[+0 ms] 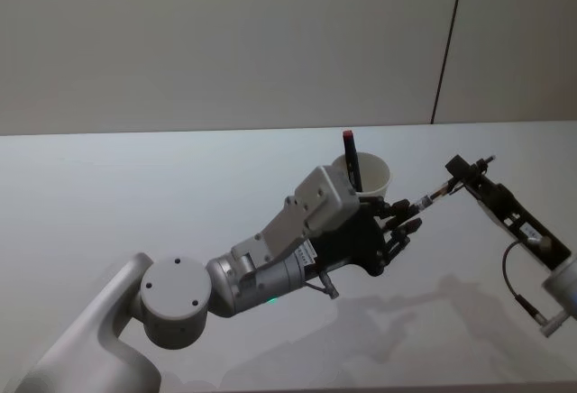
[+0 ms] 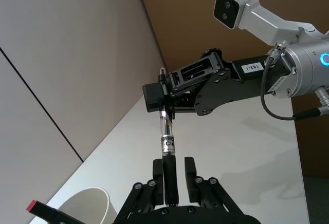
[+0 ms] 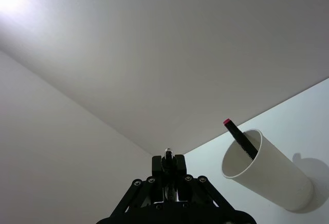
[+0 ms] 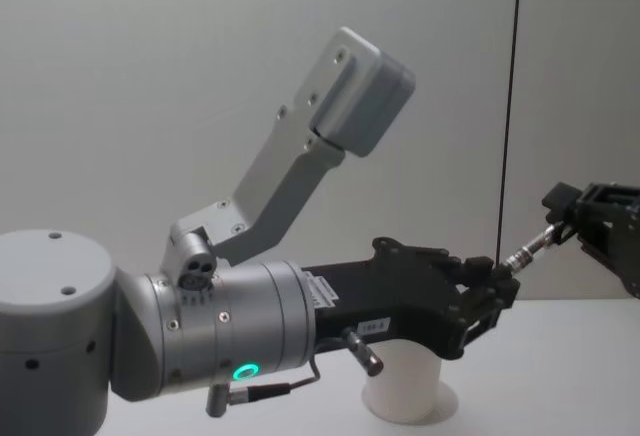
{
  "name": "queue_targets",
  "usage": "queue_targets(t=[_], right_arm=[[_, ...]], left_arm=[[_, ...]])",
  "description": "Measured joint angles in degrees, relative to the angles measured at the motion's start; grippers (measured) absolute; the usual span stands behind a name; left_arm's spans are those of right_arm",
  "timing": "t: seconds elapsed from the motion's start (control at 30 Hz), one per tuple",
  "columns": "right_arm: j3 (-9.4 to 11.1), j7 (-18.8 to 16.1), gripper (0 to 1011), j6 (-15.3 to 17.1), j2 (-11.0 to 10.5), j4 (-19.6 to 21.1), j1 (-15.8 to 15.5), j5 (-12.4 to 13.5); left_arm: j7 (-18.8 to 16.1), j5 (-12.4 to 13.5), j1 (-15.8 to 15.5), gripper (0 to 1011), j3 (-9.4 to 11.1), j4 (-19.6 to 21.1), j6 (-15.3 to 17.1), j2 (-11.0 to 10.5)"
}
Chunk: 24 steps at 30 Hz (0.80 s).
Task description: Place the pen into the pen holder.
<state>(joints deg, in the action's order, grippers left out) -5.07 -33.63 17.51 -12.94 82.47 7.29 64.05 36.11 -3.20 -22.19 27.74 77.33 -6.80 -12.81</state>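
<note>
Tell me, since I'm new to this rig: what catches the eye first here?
Both grippers meet mid-air on one pen: the right gripper clamps its upper end, the left gripper opens around its dark lower end. Behind them the white pen holder stands on the table, already holding a red-capped pen.

Pen held in the air beside the white paper cup

The pen (image 2: 167,144), with a clear barrel, black grip and printed band, hangs tilted above the table, its upper end pinched by the right gripper, right of the cup (image 1: 370,175). The cup stands upright at the far middle, with a black, red-capped marker (image 1: 352,160) leaning inside.
</note>
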Motion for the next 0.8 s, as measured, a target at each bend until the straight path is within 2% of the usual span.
queue_targets(t=[0.17, 0.2, 0.33, 0.4, 0.6, 0.7, 0.77, 0.8], right_arm=[[-0.3, 0.2, 132, -0.5, -0.1, 0.0, 0.1, 0.2], [-0.3, 0.2, 132, -0.6, -0.1, 0.0, 0.2, 0.2], [-0.4, 0.2, 132, -1.1, -0.3, 0.0, 0.3, -0.2], [-0.5, 0.2, 132, -1.3, -0.3, -0.1, 0.4, -0.4], [-0.6, -0.4, 132, -2.7, -0.7, -0.4, 1.2, -2.8], [-0.7, -1.0, 132, -3.7, -1.0, -0.8, 1.9, -4.5], [-0.7, -1.5, 132, -4.3, -1.2, -1.1, 2.4, -5.8], [-0.7, -1.7, 132, -4.5, -1.3, -1.2, 2.6, -6.3]], left_arm=[[0.0, 0.0, 0.0, 394, 0.0, 0.0, 0.0, 0.0], [0.0, 0.0, 0.0, 394, 0.0, 0.0, 0.0, 0.0], [0.0, 0.0, 0.0, 574, 0.0, 0.0, 0.0, 0.0], [0.0, 0.0, 0.0, 593, 0.0, 0.0, 0.0, 0.0], [0.0, 0.0, 0.0, 812, 0.0, 0.0, 0.0, 0.0], [0.0, 0.0, 0.0, 865, 0.0, 0.0, 0.0, 0.0], [0.0, 0.0, 0.0, 947, 0.0, 0.0, 0.0, 0.0], [0.0, 0.0, 0.0, 947, 0.0, 0.0, 0.0, 0.0]])
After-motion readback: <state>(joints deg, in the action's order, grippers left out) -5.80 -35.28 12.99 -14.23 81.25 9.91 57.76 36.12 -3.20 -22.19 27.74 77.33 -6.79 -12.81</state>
